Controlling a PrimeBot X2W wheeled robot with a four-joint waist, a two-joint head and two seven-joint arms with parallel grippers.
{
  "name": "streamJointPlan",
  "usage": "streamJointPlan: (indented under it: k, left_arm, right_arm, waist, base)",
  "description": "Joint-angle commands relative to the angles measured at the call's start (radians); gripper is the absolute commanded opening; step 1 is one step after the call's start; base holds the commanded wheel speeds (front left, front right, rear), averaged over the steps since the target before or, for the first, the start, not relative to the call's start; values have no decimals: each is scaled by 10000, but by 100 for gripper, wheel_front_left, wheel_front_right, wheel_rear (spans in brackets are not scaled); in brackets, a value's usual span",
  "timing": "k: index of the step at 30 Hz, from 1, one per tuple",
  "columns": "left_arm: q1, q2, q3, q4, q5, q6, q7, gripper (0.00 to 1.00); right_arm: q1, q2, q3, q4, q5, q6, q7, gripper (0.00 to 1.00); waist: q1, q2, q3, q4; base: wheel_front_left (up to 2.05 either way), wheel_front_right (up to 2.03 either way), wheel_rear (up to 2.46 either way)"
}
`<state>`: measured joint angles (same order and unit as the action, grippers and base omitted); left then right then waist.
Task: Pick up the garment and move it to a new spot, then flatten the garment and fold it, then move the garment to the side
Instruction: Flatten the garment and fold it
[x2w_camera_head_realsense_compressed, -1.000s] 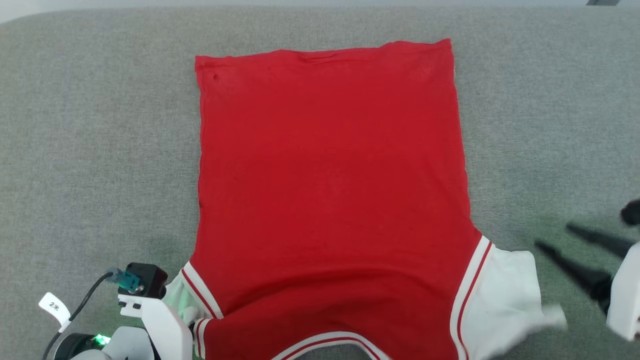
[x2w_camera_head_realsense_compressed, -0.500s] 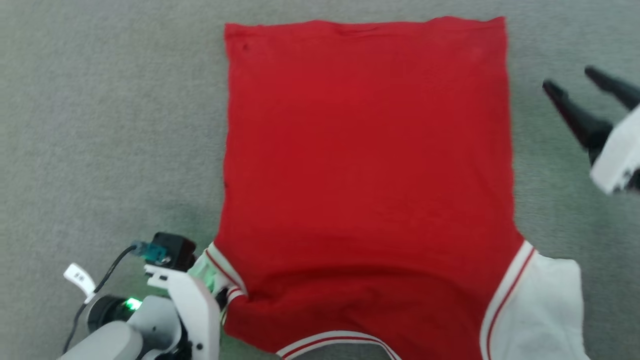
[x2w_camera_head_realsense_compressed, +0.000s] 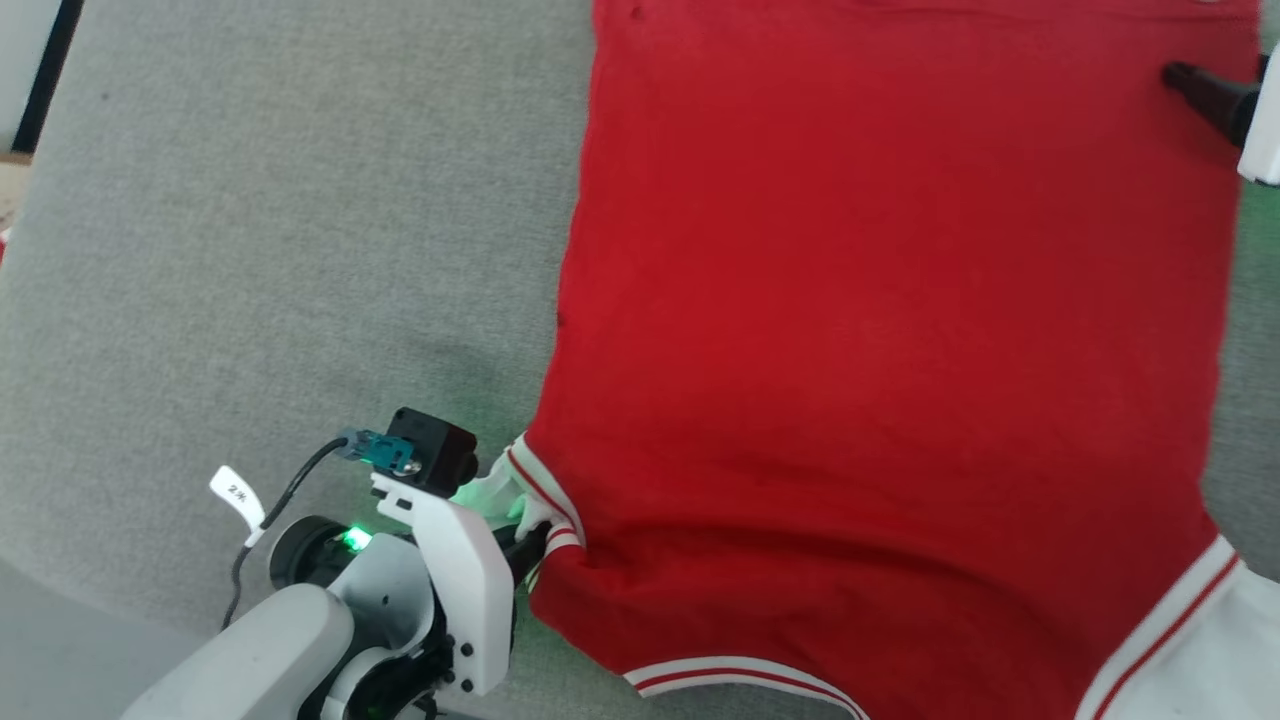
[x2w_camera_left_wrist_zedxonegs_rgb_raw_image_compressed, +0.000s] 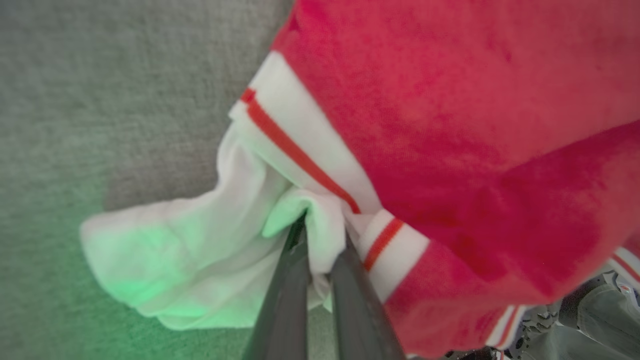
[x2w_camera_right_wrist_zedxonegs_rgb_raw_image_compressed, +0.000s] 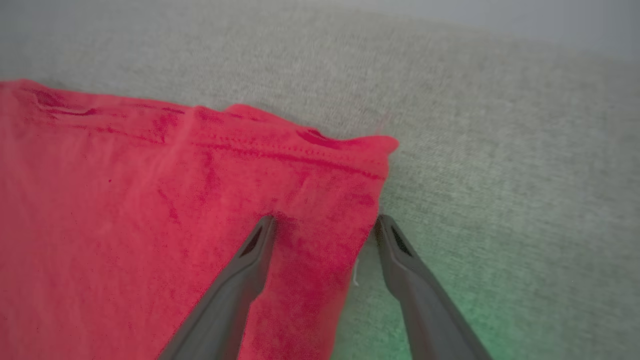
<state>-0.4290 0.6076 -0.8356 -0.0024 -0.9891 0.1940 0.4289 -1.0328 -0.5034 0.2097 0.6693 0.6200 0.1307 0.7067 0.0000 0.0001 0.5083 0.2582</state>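
Red garment (x2w_camera_right_wrist_zedxonegs_rgb_raw_image_compressed: 125, 225) lying on grey woven surface (x2w_camera_right_wrist_zedxonegs_rgb_raw_image_compressed: 500, 175), stitched hem and one corner uppermost, light wrinkles along hem, right gripper (x2w_camera_right_wrist_zedxonegs_rgb_raw_image_compressed: 325, 222) spread wide, one finger over red cloth, other just beside garment's side edge, contact undetermined

The garment (x2w_camera_head_realsense_compressed: 880, 330) is showing as soft, matt red knit cloth, its sleeve (x2w_camera_left_wrist_zedxonegs_rgb_raw_image_compressed: 190, 260) white and fuzzy. The grey cover (x2w_camera_head_realsense_compressed: 280, 250) is looking like coarse woven fabric. The fingers (x2w_camera_right_wrist_zedxonegs_rgb_raw_image_compressed: 230, 295) are reading as smooth, dark matt plastic; the arm shell (x2w_camera_head_realsense_compressed: 465, 590) is showing as matt white plastic.
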Motion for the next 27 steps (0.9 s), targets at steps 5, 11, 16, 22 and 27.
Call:
streamJointPlan:
  k: [5, 11, 16, 22, 27]
  left_arm:
    - [-228, -588, -229, 984, 97, 25, -110, 0]
    - [-231, -683, -228, 1352, -7, -99, -165, 0]
    - [-159, -518, -87, 1539, -45, -90, -284, 0]
    - [-122, -120, 316, 1343, -123, 175, -560, 0]
    - [-69, 225, 549, 997, -188, 364, -553, 0]
  right_arm:
    - [-452, 199, 438, 1979, -308, -3, 2160, 100]
    - [-532, 364, 700, 3038, -967, -12, 3327, 0]
    - [-560, 184, 1033, 2104, -943, -11, 2604, 0]
    - [73, -476, 1716, -216, 42, -11, 2111, 0]
    - [1626, -1261, 1903, -2489, 1078, -11, 2148, 0]
  waist:
    - [0, -1, 214, 372]
    - [0, -1, 117, 319]
    - [0, -1, -123, -91]
    - [0, -1, -485, -931]
    - [0, -1, -783, -1660]
  base:
    - [0, 0, 0]
    - [0, 0, 0]
    - [0, 0, 0]
    - [0, 0, 0]
    - [0, 0, 0]
